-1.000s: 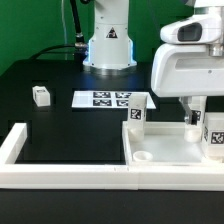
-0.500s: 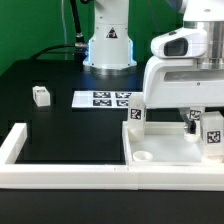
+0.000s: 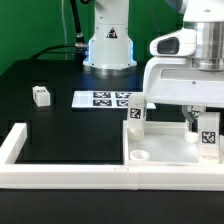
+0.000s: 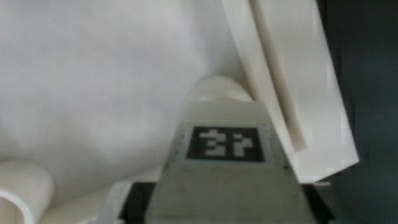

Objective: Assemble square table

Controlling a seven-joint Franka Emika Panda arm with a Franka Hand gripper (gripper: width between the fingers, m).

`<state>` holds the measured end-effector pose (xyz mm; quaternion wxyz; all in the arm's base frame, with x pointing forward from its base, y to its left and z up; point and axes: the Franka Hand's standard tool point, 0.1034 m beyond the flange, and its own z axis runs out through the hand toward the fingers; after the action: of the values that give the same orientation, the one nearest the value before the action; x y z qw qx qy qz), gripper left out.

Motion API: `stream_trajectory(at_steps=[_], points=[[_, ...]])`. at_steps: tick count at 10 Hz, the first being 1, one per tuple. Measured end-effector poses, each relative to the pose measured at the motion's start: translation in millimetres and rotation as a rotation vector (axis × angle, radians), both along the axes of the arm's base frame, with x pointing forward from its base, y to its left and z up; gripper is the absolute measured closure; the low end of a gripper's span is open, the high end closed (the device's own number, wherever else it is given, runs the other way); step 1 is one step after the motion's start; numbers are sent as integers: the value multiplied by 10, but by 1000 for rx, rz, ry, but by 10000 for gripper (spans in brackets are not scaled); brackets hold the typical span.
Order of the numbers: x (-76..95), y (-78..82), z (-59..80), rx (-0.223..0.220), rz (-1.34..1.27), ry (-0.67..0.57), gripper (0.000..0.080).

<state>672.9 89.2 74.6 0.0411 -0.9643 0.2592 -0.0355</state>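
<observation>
The square table top (image 3: 168,148) is a white board with a raised rim, lying at the exterior view's right. A round socket (image 3: 143,156) shows in its near corner. One tagged leg (image 3: 136,113) stands upright at its far corner. My gripper (image 3: 203,124) is shut on another white tagged leg (image 3: 208,136) and holds it upright over the top's right part. In the wrist view the held leg (image 4: 226,140) lies between my fingers (image 4: 146,200), over the top's inner surface (image 4: 107,90) and beside its rim (image 4: 285,70). My gripper (image 4: 224,205) grips its sides.
A small loose leg block (image 3: 40,95) lies on the black table at the exterior view's left. The marker board (image 3: 103,99) lies flat in the middle. A long white bar frame (image 3: 60,172) runs along the front and left. The robot base (image 3: 108,45) stands behind.
My gripper has moved toward the exterior view's left and slightly down, and has closed on the tagged leg. The table top has shifted slightly left.
</observation>
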Motion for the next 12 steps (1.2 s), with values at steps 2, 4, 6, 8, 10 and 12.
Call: stream_trajectory(at_steps=[2,4,6,8,10,12], points=[[-20,129,-2,30,-309,49,508],[16,163,-22,81,-642,73,508],[44,197,-32,133,-937,60,508],[45,192,-30,137,-995,62,508],[32,201,-34,117,-903,52,413],[-32,251,-55,38,-610,26,243]])
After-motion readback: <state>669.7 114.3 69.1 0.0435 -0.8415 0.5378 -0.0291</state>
